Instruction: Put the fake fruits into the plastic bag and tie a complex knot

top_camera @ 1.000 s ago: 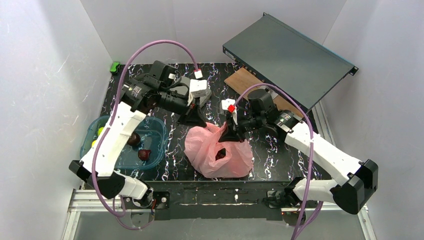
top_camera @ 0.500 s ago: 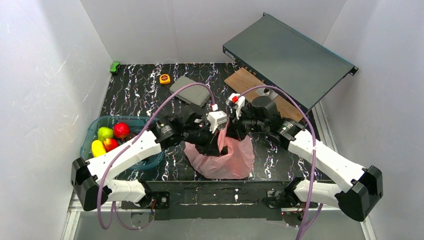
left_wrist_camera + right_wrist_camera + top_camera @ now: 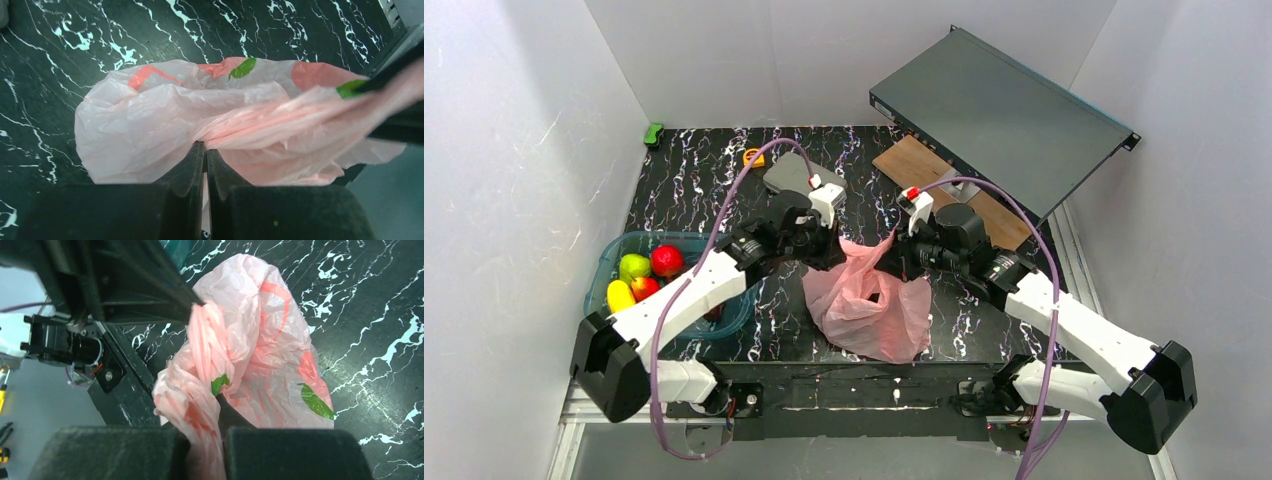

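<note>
The pink plastic bag (image 3: 864, 310) lies crumpled on the black marbled table between my arms. My left gripper (image 3: 832, 255) is shut on a bunched strip at its top left (image 3: 205, 147). My right gripper (image 3: 892, 262) is shut on another bunched handle (image 3: 217, 410), which runs down between its fingers. The pink plastic is stretched taut between the two grippers. A knot is not in view, and what lies inside the bag is hidden. Fake fruits sit in the teal tub: a red one (image 3: 666, 260), a yellow-green one (image 3: 634, 266), a red-orange one (image 3: 644, 288) and a yellow one (image 3: 620, 297).
The teal tub (image 3: 609, 262) stands at the left table edge under my left forearm. At the back right a large grey metal box (image 3: 999, 110) rests over a wooden board (image 3: 911, 160). A grey pad (image 3: 786, 176), a yellow tape measure (image 3: 752, 157) and a green object (image 3: 654, 133) lie at the back.
My left arm swung off the tub, uncovering the fruits. Its gripper crossed toward the right gripper, then drew back left. The bag's top is now pulled taut between both grippers.
</note>
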Robot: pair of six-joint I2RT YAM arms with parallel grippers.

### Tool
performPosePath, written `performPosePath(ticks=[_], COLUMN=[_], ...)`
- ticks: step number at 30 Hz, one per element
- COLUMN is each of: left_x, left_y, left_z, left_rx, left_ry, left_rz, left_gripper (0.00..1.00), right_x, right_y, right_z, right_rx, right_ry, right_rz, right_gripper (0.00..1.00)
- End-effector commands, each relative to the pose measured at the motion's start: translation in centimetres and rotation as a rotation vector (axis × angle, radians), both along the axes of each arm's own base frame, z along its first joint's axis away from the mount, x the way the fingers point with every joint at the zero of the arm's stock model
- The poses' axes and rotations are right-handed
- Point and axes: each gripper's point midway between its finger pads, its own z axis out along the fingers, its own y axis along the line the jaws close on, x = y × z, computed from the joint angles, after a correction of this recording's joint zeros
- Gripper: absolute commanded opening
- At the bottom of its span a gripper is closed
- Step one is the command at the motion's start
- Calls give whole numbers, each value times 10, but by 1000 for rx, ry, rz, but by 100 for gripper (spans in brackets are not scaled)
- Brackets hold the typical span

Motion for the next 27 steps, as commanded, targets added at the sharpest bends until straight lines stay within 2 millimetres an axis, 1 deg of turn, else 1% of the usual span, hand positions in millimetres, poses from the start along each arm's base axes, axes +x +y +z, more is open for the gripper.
performPosePath(ticks=[1, 4, 7, 9, 10, 12, 13, 15, 17, 18, 19, 21, 23, 25, 27], left_x=[-22, -70, -107, -125, -130, -134, -132, -116, -89, -75, -62, -39, -20, -11, -6], left_y=[-1, -21, -37, -50, -56, -68, -73, -75, -70, -65, -62, -54, -53, -55, -57], left_z=[43, 79, 101, 113, 115, 108, 97, 63, 31, 19, 12, 4, 8, 9, 8], left_rx=[-110, -258, -332, -380, -397, -412, -408, -340, -269, -238, -227, -201, -214, -214, -213], left_ry=[-162, -87, 5, 63, 100, 196, 222, 230, 161, 118, 74, -4, -75, -124, -143], left_rz=[-189, -376, -472, -512, -516, -488, -469, -367, -248, -187, -140, -70, -43, -44, -47], left_gripper=[0, 0, 0, 0, 0, 0, 0, 0, 0, 0, 0, 0, 0, 0, 0], right_x=[19, 25, 27, 26, 26, 28, 29, 29, 28, 27, 26, 23, 20, 15, 14], right_y=[0, -3, -3, -1, -1, 0, 0, 1, 2, 1, 1, 1, 2, 4, 8], right_z=[33, 29, 29, 29, 28, 29, 29, 33, 37, 37, 37, 36, 32, 29, 29], right_rx=[136, 140, 155, 164, 165, 170, 173, 185, 195, 197, 198, 203, 212, 228, 263], right_ry=[-31, -3, 18, 27, 32, 32, 31, 31, 32, 35, 39, 54, 82, 110, 126], right_rz=[-121, -173, -200, -196, -197, -205, -210, -209, -206, -205, -204, -198, -194, -179, -174], right_gripper=[1, 1, 1, 1, 1, 1, 1, 1, 1, 1, 1, 1, 1, 1, 1])
